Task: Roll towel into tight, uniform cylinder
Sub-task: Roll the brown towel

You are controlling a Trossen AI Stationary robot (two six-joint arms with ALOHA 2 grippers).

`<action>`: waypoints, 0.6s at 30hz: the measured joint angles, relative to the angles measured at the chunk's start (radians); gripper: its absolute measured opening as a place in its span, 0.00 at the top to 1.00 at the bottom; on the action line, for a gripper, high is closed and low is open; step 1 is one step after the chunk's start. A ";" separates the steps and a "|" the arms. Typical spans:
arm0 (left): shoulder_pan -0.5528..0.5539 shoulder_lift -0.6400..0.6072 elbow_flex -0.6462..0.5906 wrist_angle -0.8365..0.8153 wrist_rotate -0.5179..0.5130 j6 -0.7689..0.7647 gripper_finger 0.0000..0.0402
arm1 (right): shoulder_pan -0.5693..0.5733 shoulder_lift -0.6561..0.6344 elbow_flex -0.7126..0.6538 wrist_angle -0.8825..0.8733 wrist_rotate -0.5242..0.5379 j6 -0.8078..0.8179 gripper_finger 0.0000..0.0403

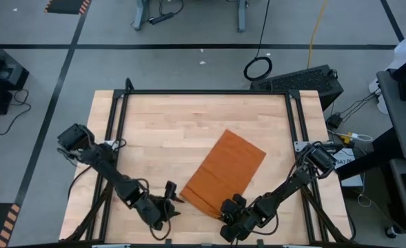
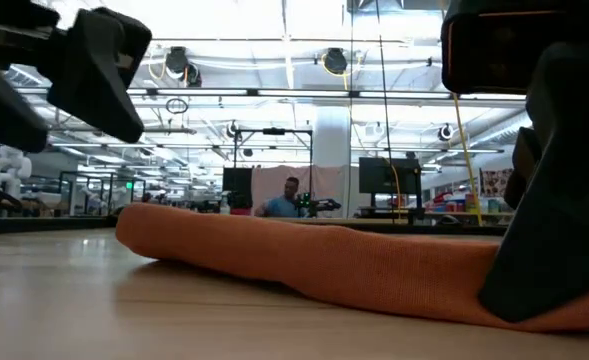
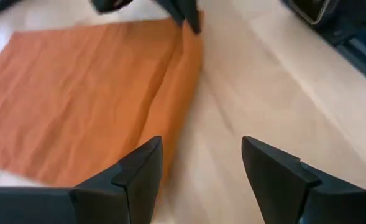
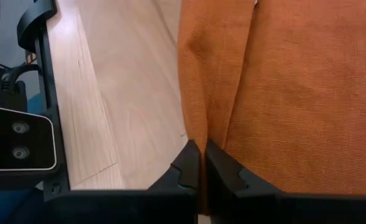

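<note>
The rust-orange towel (image 1: 225,172) lies flat and slantwise on the wooden table (image 1: 189,124). A narrow strip along its near edge (image 1: 199,201) is folded over onto the rest. My right gripper (image 1: 230,208) is shut on that strip at its right end. My left gripper (image 1: 171,198) hovers open just off the strip's left end; in the left wrist view its fingers (image 3: 139,168) stand beside the fold (image 3: 173,93) with bare table between them. The low view shows the fold as a low orange ridge (image 2: 304,255). My right gripper pinches the folded-over strip's raised crease (image 4: 202,134) between its two fingertips, at the strip's right end. The fingers slant down from the table's near right side and lie along the crease. The towel stays on the table, slack.
A black frame rail (image 1: 203,91) runs round the tabletop, with uprights at the left (image 1: 116,131) and right (image 1: 296,131). Bare wood lies to the far and left sides of the towel. A person (image 2: 290,200) sits far back in the room.
</note>
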 joint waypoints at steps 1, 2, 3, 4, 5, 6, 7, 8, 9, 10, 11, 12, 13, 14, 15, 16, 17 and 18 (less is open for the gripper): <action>-0.001 0.014 0.001 0.005 -0.001 0.011 0.44 | 0.000 0.000 0.000 0.000 -0.003 0.001 1.00; 0.000 0.026 0.001 -0.002 -0.001 0.013 0.44 | -0.001 0.000 0.000 0.000 -0.004 0.001 1.00; 0.005 0.036 0.000 -0.008 -0.003 0.014 0.44 | -0.001 0.000 0.000 0.000 -0.003 0.004 1.00; 0.012 0.044 0.000 -0.008 -0.002 0.014 0.45 | 0.000 0.000 0.000 0.000 -0.004 0.008 1.00; 0.021 0.052 0.000 -0.003 0.002 0.015 0.46 | 0.000 0.000 0.000 0.000 -0.006 0.013 1.00; 0.029 0.058 0.000 -0.003 0.011 0.018 0.47 | 0.000 0.000 0.000 0.000 -0.010 0.020 1.00; 0.035 0.063 0.000 -0.008 0.011 0.021 0.48 | 0.000 0.000 0.000 0.001 -0.016 0.024 1.00; 0.044 0.070 0.000 -0.014 0.016 0.023 0.50 | -0.001 0.000 0.000 0.002 -0.020 0.026 1.00; 0.053 0.075 0.000 -0.020 0.025 0.033 0.52 | -0.001 0.000 0.000 0.003 -0.020 0.026 1.00; 0.060 0.077 0.000 -0.029 0.042 0.040 0.53 | -0.001 0.000 0.000 0.003 -0.019 0.026 1.00; 0.067 0.079 0.000 -0.037 0.052 0.044 0.55 | -0.001 0.000 0.000 0.003 -0.019 0.026 1.00; 0.071 0.080 0.000 -0.041 0.055 0.047 0.57 | -0.001 0.000 0.000 0.003 -0.019 0.026 1.00; 0.074 0.080 0.000 -0.041 0.055 0.047 0.58 | -0.001 0.000 0.000 0.003 -0.019 0.026 1.00; 0.077 0.080 0.000 -0.041 0.055 0.049 0.59 | -0.001 0.000 0.000 0.003 -0.019 0.026 1.00; 0.079 0.080 0.000 -0.040 0.049 0.049 0.61 | -0.001 0.000 0.000 0.003 -0.019 0.026 1.00; 0.081 0.080 0.000 -0.039 0.037 0.050 0.61 | -0.001 0.000 0.000 0.003 -0.019 0.026 1.00; 0.082 0.080 0.000 -0.040 0.033 0.053 0.62 | -0.001 0.000 0.000 0.003 -0.019 0.026 1.00; 0.082 0.080 0.000 -0.040 0.032 0.065 0.62 | -0.001 0.000 0.000 0.003 -0.019 0.026 1.00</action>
